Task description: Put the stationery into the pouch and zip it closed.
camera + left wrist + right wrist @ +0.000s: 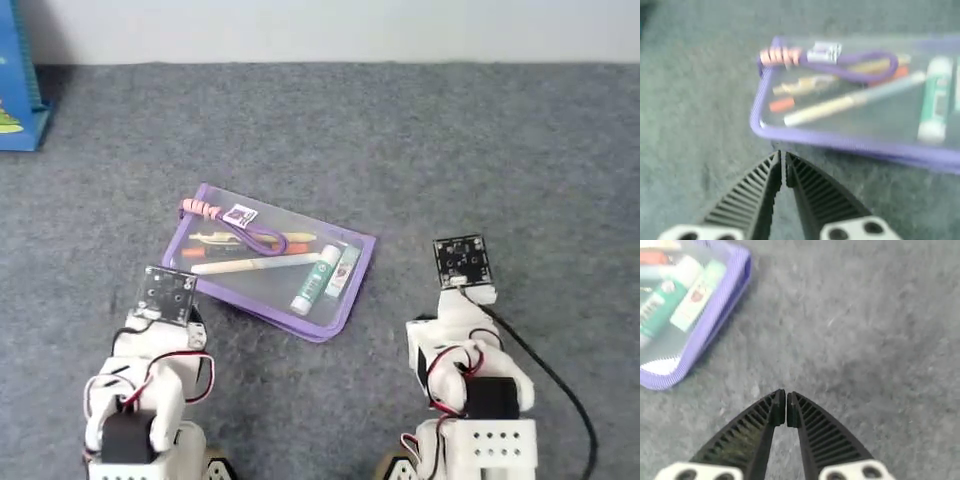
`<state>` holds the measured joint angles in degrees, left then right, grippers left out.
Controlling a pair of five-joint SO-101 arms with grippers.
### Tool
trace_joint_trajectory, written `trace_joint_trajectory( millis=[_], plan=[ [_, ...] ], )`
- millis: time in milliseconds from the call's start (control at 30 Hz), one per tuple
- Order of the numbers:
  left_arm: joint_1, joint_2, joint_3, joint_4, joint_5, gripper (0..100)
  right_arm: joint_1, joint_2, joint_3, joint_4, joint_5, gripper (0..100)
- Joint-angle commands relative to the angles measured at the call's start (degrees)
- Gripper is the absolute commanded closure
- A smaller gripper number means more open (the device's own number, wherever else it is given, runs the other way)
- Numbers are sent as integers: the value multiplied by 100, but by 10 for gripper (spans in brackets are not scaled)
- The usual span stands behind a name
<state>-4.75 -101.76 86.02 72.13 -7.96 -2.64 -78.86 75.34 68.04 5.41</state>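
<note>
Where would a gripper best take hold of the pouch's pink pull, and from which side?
Probably the pink pull, pinched across its narrow width from above by the nearer left gripper: it lies flat at the far left corner of the pouch, its purple cord loop trailing over the top.

high camera: fixed above the table (420, 140), looking steeply down from the arms' side toward the wall (320, 30) beyond. the left arm (150, 380) and right arm (465, 370) stand at its near edge, with the pouch (270, 265) mid-frame, farther off than in either wrist view. left wrist camera: mounted behind the left gripper (781, 159), sighting along it, low and close to the pouch (855, 100). right wrist camera: same mounting behind the right gripper (786, 399), facing mostly bare table, one pouch (690, 315) corner included. all three views share the pouch; both wrist views share its green tube (935, 100) (660, 305) end.
</note>
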Motion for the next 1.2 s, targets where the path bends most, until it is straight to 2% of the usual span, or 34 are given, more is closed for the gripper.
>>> trace_joint_trajectory(
  millis=[0,100,300,567,900,1167],
  plan=[
    [-26,123,277,-141,-35,987,57,-40,202,-92,53,991],
    [-26,123,558,-141,-35,987,92,-40,686,-321,53,990],
    [-26,123,690,-141,-35,987,92,-40,1820,-1525,70,990],
    [-79,123,1033,-334,-35,987,101,-40,1793,-1543,44,990],
    [-1231,123,1024,-308,-26,987,101,-40,1793,-1543,44,990],
    [-1248,123,1024,-308,-26,987,92,-40,1793,-1560,62,990]
  ],
)
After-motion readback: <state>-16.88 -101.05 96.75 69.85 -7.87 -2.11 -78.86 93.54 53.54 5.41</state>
